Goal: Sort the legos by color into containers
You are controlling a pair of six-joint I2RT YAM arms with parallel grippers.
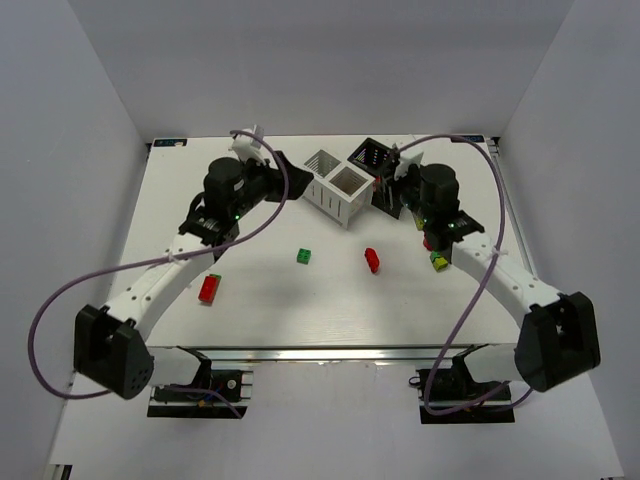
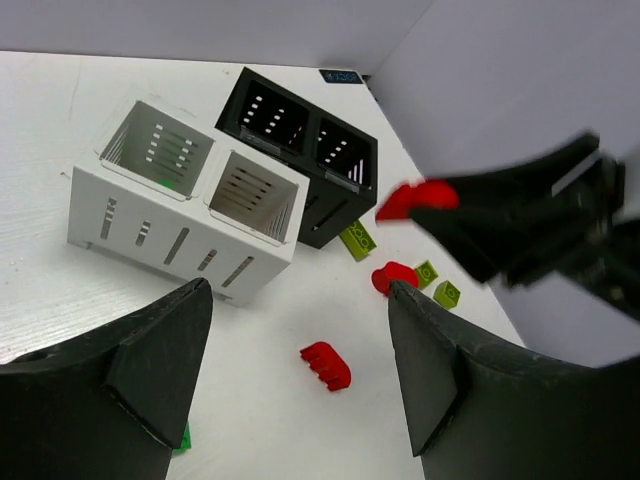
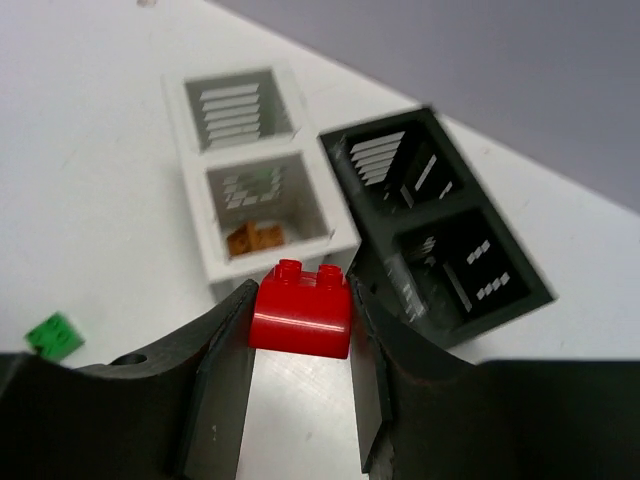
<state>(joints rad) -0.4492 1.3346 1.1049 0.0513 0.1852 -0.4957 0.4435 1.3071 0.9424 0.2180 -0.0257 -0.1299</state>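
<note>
My right gripper (image 3: 300, 330) is shut on a red brick (image 3: 300, 310) and holds it above the table, just short of the white bin (image 3: 250, 155) and the black bin (image 3: 400, 215). It also shows in the left wrist view, with the red brick (image 2: 415, 198) at its tips. An orange-brown plate (image 3: 255, 237) lies in the white bin's nearer cell, and a green brick (image 2: 160, 183) in the other. My left gripper (image 2: 300, 295) is open and empty, left of the white bin (image 1: 322, 195). Loose on the table are a red brick (image 1: 372, 260), a green brick (image 1: 304, 256) and another red brick (image 1: 210, 288).
A yellow-green brick (image 1: 438, 261) and a red one (image 1: 428, 243) lie under my right arm. Yellow-green bricks (image 2: 357, 240) (image 2: 447, 293) lie by the black bin (image 2: 325, 215). White walls enclose the table on three sides.
</note>
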